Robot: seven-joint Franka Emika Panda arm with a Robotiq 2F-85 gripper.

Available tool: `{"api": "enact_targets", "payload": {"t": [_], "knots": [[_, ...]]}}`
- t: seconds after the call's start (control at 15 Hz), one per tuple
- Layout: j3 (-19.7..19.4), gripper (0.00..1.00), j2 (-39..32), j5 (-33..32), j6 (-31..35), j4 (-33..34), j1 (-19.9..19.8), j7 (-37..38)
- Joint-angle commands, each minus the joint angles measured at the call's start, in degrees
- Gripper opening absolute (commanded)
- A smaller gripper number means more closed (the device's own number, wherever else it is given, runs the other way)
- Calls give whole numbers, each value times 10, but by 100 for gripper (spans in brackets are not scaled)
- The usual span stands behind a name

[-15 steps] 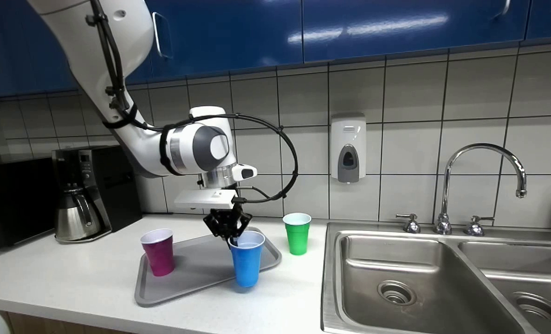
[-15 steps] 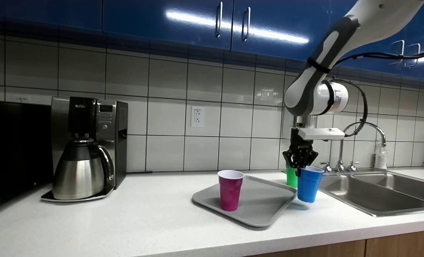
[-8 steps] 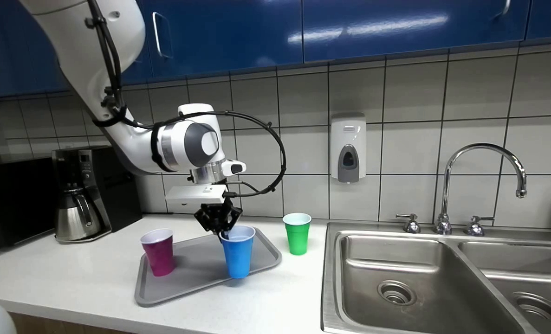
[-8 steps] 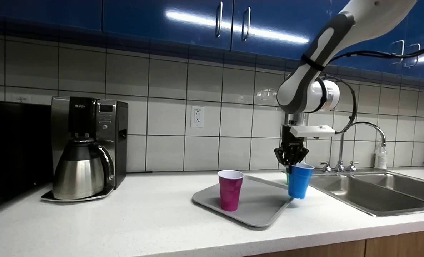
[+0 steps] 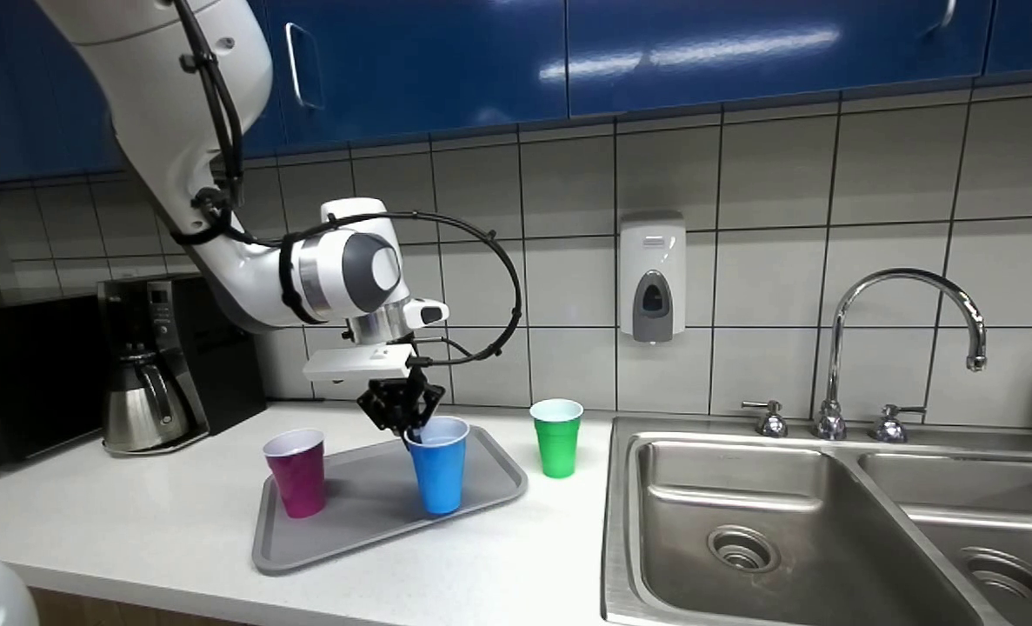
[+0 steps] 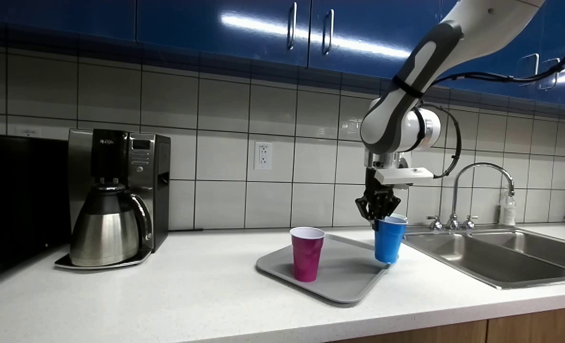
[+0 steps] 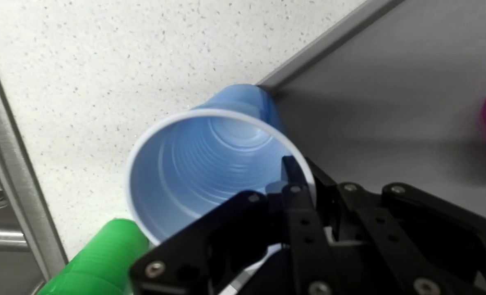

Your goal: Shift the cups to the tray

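the purple cup (image 5: 296,474) stands upright on the tray (image 5: 368,509), towards its left end, so one cup looks done. the blue cup (image 5: 440,469) is over the tray's edge, towards its right end, its rim pinched by the gripper (image 5: 411,442); whether its base touches the tray is hard to tell. setting it fully on the tray and letting go seem left to do. the green cup (image 5: 557,448) stands on the counter (image 5: 524,556) to the right of the tray, so its whole trip remains.

in an exterior view the outlet (image 6: 263,156) shows on the wall (image 6: 221,200) behind the tray, and there the blue cup hides nearly all of the green cup. in an exterior view the soap dispenser (image 5: 652,278) shows behind and to the right of the tray, with the green cup in plain sight. the wrist view, left to right, has part of the sink (image 7: 19,180), part of the green cup, then the inside of the blue cup, one finger (image 7: 292,170) within it and one outside, and a slice of the purple cup; here the blue cup's base seems to overlap the tray's rim, with counter beside it.
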State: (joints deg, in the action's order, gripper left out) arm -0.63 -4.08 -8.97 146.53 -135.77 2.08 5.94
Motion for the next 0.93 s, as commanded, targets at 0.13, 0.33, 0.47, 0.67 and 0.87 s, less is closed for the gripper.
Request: {"api": "enact_targets", "payload": {"t": [0.13, 0.33, 0.47, 0.67, 0.87], "knots": [[0, 1, -51, -19, 1, 50, 7, 34], [-1, 1, -74, -14, -5, 73, 11, 33], [-2, 1, -86, -14, -6, 86, 15, 33], [-3, 1, -100, -14, -6, 102, 20, 33], [-4, 1, -113, -15, -6, 112, 25, 33]]}}
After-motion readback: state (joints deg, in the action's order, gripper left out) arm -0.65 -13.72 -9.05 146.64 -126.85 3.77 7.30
